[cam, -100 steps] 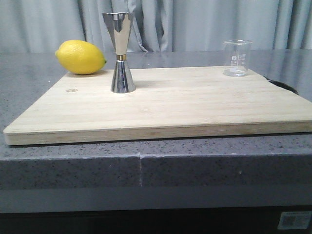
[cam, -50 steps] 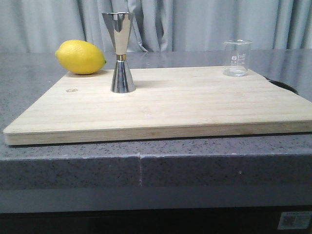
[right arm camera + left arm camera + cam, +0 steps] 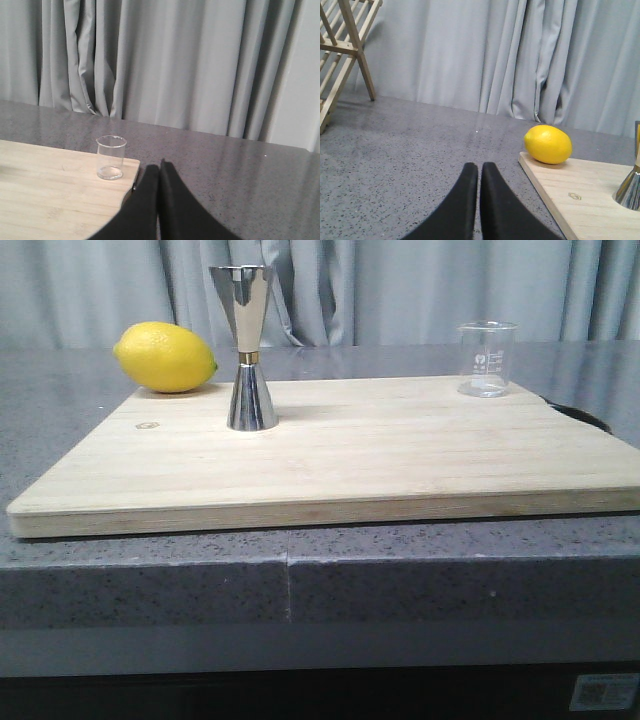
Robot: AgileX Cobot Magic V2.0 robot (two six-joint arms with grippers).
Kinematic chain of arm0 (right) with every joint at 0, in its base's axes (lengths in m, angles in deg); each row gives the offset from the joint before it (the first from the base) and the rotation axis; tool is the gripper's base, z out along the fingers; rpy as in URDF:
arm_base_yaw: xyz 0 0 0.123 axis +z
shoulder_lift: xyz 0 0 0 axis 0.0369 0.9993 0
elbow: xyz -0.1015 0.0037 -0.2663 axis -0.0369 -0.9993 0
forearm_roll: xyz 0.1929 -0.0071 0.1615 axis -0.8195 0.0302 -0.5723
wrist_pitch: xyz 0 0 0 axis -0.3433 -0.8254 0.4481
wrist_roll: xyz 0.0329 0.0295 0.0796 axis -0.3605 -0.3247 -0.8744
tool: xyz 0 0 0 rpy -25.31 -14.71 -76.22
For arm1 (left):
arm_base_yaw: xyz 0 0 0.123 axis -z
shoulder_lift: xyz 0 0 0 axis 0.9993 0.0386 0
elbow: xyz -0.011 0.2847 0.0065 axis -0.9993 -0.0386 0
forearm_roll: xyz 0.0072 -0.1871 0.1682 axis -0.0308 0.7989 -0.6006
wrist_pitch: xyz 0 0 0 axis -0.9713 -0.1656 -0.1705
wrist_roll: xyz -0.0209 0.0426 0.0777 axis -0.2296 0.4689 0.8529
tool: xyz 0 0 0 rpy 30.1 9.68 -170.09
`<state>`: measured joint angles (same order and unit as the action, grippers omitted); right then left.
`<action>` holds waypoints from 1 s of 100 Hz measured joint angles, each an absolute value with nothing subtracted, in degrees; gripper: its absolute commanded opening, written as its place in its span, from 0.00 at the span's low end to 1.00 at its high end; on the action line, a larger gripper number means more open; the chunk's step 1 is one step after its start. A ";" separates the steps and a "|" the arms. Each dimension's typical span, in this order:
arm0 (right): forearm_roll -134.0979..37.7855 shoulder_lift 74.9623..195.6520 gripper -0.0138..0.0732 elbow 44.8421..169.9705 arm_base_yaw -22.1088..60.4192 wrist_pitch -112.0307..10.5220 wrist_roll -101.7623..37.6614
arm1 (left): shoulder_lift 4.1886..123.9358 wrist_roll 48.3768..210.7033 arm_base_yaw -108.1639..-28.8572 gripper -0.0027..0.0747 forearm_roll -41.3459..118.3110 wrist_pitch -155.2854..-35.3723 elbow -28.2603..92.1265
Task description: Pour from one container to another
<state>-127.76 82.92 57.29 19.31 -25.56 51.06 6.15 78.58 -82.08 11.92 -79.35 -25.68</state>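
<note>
The small clear glass beaker (image 3: 487,359) stands upright at the back right corner of the wooden board (image 3: 350,455); the right wrist view shows the beaker (image 3: 111,157) too. The steel jigger (image 3: 247,348) with its gold waist band stands upright on the board's back left part, and only its left side shows in the left wrist view. My left gripper (image 3: 479,167) is shut and empty, low over the grey counter beside the board's left edge. My right gripper (image 3: 159,166) is shut and empty, just off the board's right corner near the beaker. Neither gripper appears in the front view.
A yellow lemon (image 3: 165,357) lies at the board's back left corner, close to the jigger. A wooden rack (image 3: 342,55) stands on the counter (image 3: 300,580) far off to the left. Grey curtains hang behind. A dark object (image 3: 580,416) lies by the board's right edge.
</note>
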 measured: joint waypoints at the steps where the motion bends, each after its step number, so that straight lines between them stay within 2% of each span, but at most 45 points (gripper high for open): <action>1: -127.76 82.92 0.08 57.29 19.31 -25.43 51.06 | 6.15 78.58 -82.08 0.01 11.92 -79.35 -25.68; 38: -128.38 82.92 0.08 57.29 19.31 -24.31 51.06 | 6.15 78.58 -82.08 0.01 11.92 -79.35 -25.68; 52: -125.72 82.92 0.08 57.29 19.31 -24.31 46.17 | 6.15 78.58 -82.08 0.01 11.92 -79.35 -25.68; 71: -101.39 82.92 0.08 57.29 19.31 -26.33 24.88 | 6.15 78.58 -82.08 0.01 11.92 -79.35 -25.68; 100: -56.82 82.92 0.08 55.40 16.29 -31.03 -18.81 | 6.15 78.58 -82.08 0.01 11.92 -79.35 -25.68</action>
<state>-56.82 82.92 55.40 16.29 -31.03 -18.81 6.15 78.58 -82.08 11.92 -79.35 -25.68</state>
